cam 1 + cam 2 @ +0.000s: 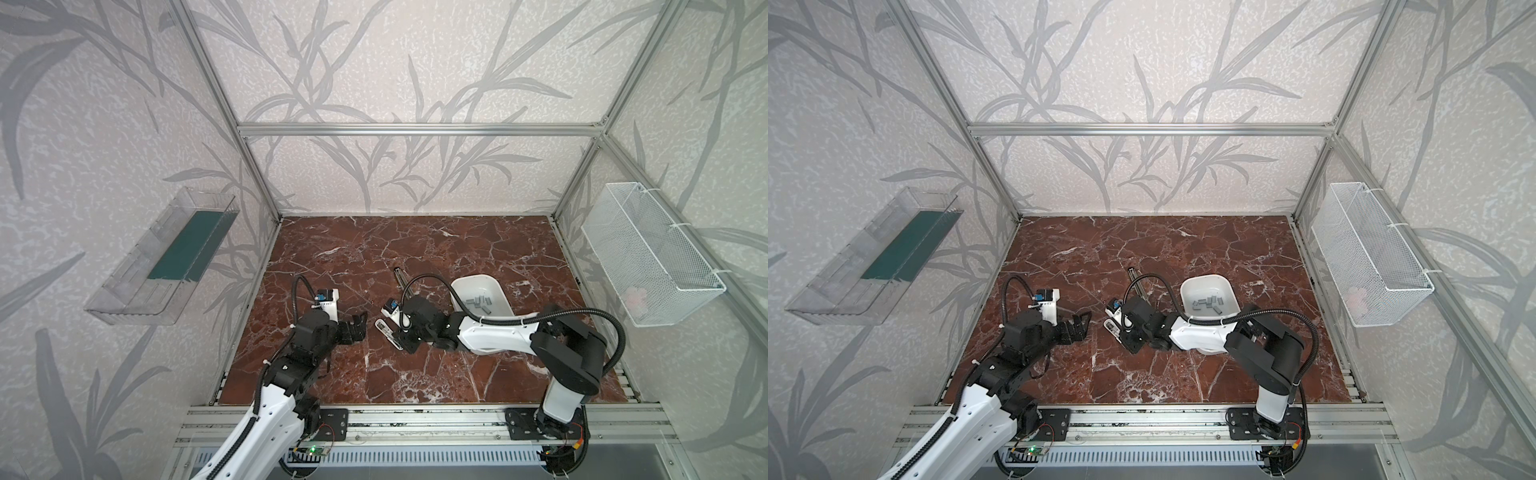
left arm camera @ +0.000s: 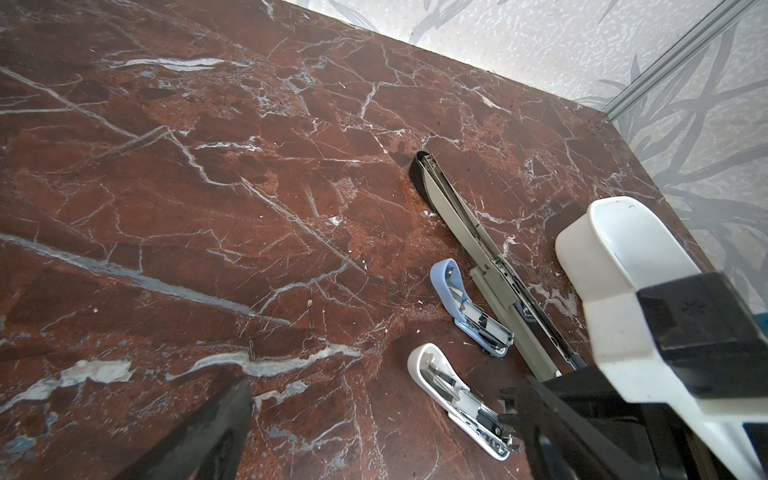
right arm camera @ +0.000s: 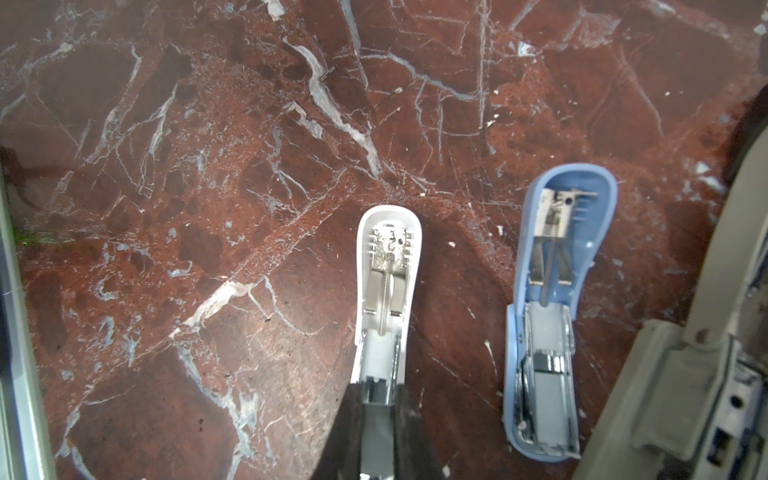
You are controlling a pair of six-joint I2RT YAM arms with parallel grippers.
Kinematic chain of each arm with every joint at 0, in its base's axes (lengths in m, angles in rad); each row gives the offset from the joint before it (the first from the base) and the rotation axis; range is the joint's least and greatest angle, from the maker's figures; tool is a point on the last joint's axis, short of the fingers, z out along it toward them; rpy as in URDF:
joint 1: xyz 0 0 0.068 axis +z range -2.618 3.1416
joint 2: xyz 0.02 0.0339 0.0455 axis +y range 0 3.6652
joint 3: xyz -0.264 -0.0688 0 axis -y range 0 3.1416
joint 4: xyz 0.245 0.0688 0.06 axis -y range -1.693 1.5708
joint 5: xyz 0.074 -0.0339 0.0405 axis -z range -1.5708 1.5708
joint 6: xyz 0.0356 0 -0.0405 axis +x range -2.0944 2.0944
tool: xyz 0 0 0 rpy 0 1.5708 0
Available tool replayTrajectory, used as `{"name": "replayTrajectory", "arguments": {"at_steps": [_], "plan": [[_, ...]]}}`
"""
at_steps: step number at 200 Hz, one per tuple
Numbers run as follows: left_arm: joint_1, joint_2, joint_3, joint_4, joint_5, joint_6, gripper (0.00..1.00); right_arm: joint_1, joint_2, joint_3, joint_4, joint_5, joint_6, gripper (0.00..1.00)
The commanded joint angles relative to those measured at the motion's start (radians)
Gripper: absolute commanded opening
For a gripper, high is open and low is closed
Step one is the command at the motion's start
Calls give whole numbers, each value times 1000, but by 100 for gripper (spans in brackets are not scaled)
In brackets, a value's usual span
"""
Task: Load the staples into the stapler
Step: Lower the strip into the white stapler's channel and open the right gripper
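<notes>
Right tool (image 3: 378, 399): nearest the lens, down at the table and pinched almost closed over the rail end of the white stapler (image 3: 388, 266). Something grey sits between its fingers, and I can't call whether that's a strip or the rail itself.
White stapler: flipped open flat, lid stretched out ahead of the right tool, spring and pusher bared.
Blue stapler (image 3: 557, 291): also open, just beside the right tool, between the white one and the long stapler (image 2: 469, 224).
Staples (image 1: 478, 302): loose heap in the tub (image 1: 500, 291), back behind the right tool, alongside its forearm. None seen for certain in any rail.
Left tool (image 1: 360, 328): spread fully wide, empty, hanging apart from the white stapler, facing the right tool's tip.
Risk, slide: nothing pins the white stapler. A push along the rail on this smooth table (image 1: 415, 249) could skate it away, since the left tool isn't bracing it.
Risk, jam: a strip fed at a tilt could ride up on the rail wall and wedge or snap.
Risk, knock: the blue stapler is close enough that a sideways swing of the right tool could shove it.
Risk, empty trip: if the pinch holds no strip, loading hasn't started and the tub needs a visit.
</notes>
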Motion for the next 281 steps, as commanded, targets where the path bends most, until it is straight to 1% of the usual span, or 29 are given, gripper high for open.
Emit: {"name": "replayTrajectory", "arguments": {"at_steps": [1, 23, 28, 59, 124, 149, 281], "plan": [[5, -11, -6, 4, -15, -11, 99, 4, 1, 11, -6, 1, -10, 3], [6, -10, -7, 5, -15, -10, 99, 4, 0, 12, -6, -2, -12, 3], [6, -11, -7, 5, -16, -12, 99, 33, 0, 12, -7, -2, -13, 3], [6, -10, -6, 3, -17, -11, 99, 41, 5, 13, -7, -1, -18, 3], [6, -16, -7, 4, -16, -12, 99, 43, 10, 15, -7, 24, -14, 3], [5, -17, -8, 4, -16, -13, 99, 42, 7, 21, -20, 63, -16, 3], [6, -16, -8, 4, -16, -12, 99, 42, 31, 35, -31, 76, -23, 3]]}}
